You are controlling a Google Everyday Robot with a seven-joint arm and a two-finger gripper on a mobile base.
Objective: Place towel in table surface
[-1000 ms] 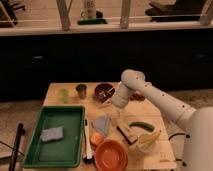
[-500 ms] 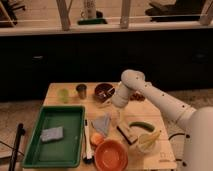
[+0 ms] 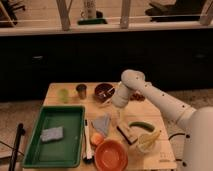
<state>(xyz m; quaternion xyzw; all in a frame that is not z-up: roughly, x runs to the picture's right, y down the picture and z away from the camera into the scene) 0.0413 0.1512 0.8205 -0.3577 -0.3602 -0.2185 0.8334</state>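
No text, label or number can be read anywhere.

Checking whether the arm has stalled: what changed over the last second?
Nothing visibly changed. The gripper is just above the towel, which lies on the table beside the tray.

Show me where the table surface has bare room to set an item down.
Bare table surface lies between the metal cup and the towel, beside the gripper. Another patch is the front right corner. The front, around the orange bowl, is crowded.
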